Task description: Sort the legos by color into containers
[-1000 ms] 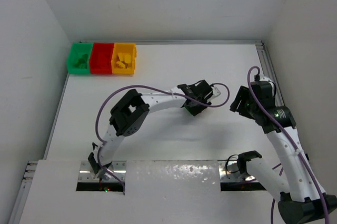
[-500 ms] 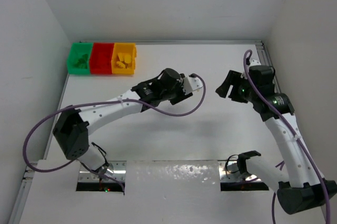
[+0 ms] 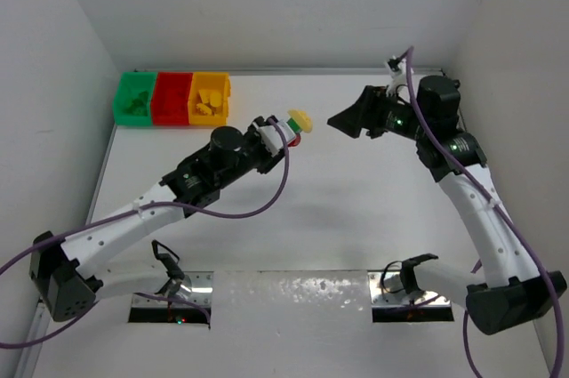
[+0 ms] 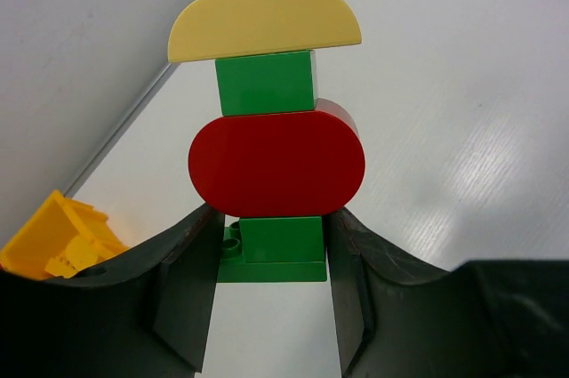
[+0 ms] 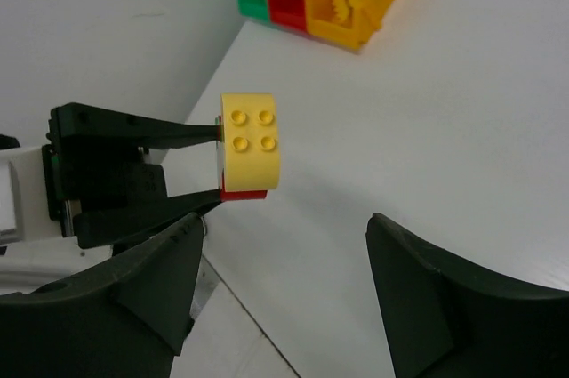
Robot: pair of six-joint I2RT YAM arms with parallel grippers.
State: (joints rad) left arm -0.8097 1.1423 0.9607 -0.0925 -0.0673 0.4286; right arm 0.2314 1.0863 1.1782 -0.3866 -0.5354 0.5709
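Over mid-table, left gripper (image 4: 271,229) is clamping narrow on a stack (image 4: 274,142) of four legos. Its fingers (image 4: 182,289) are squeezing the bottom green brick (image 4: 280,249), just under the red oval (image 4: 276,163). Above that a second green brick (image 4: 267,83) and a yellow dome (image 4: 265,27) are sitting on top, studs facing the right arm. Stack looks lifted off the table (image 3: 356,218). Just beyond it, right gripper (image 5: 283,218) is hanging wide, holding nothing, jaws roughly either side of the dome's line but apart from it. Judgement: the step in hand is pulling the stack apart, yellow first. To do it well, right should be coming in square on the dome's sides. It should be closing on yellow only, not catching the green below, then peeling with a tilt rather than tugging straight. Left needs to be gripping hard. Its hold is low on a tall stack, so a hard pull is risking the stack pivoting, or a lower joint popping instead. At the far-left corner, bins are sitting joined in a row: green bin (image 3: 135,100), red bin (image 3: 172,99), yellow bin (image 3: 209,98), all well apart from both grippers. Yellow bin is holding yellow pieces and green bin some green ones; red bin's contents are not showing. The dome should be going to the yellow bin, nearest of the three.
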